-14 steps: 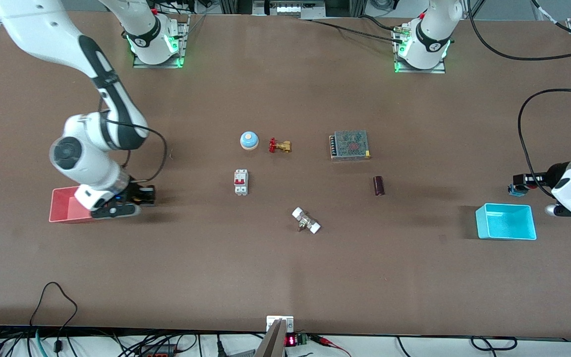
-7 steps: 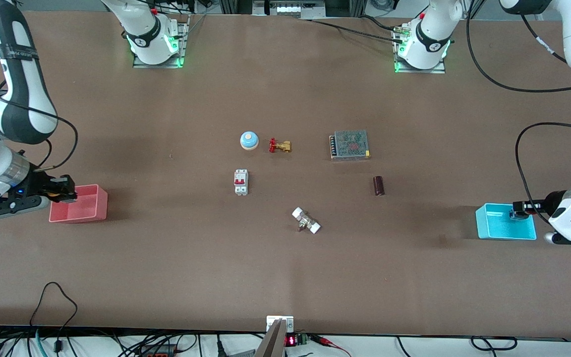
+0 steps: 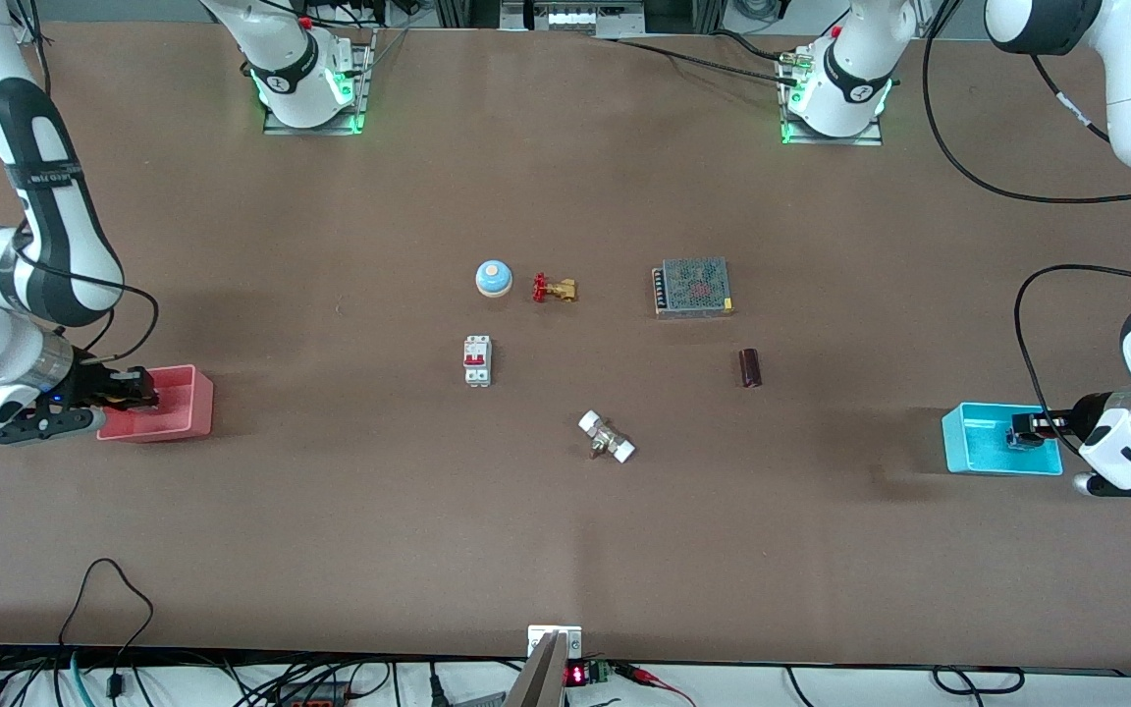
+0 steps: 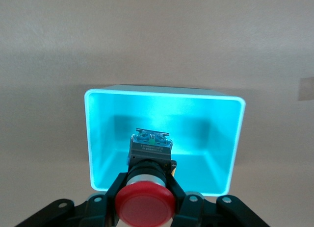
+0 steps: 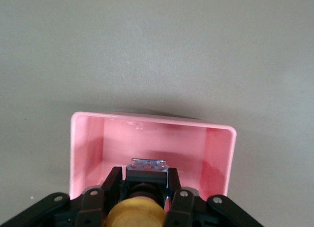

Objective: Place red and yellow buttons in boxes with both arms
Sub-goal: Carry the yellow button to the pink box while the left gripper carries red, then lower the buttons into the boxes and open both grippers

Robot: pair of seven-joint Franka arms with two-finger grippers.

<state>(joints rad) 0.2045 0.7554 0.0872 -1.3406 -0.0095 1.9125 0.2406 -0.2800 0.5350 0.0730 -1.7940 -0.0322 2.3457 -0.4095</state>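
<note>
The left gripper (image 4: 147,200) has its jaws closed round the black body of the red mushroom-capped push button (image 4: 145,203), and it hangs over the small cyan-blue rectangular plastic bin (image 3: 980,456), which sits at the left arm's end of the brown bench (image 3: 565,550), near 3 o'clock in the front view. In the left wrist view the button's contact block points down into the bin's open mouth, well inside its glowing rim.

The right gripper (image 5: 136,200) likewise has its jaws clamped on the yellow-orange capped push button (image 5: 136,214), over the small salmon-pink rectangular plastic bin (image 3: 183,417) at the right arm's end, near 9 o'clock. Here the button hangs about midway between the bin's two end walls.

Both placements look close to release. To do them well, I would ease each wrist lower so the body is below the rim before the jaws part, which keeps the round cap from bouncing the button out. Then lift straight up, clear of the walls.
</note>
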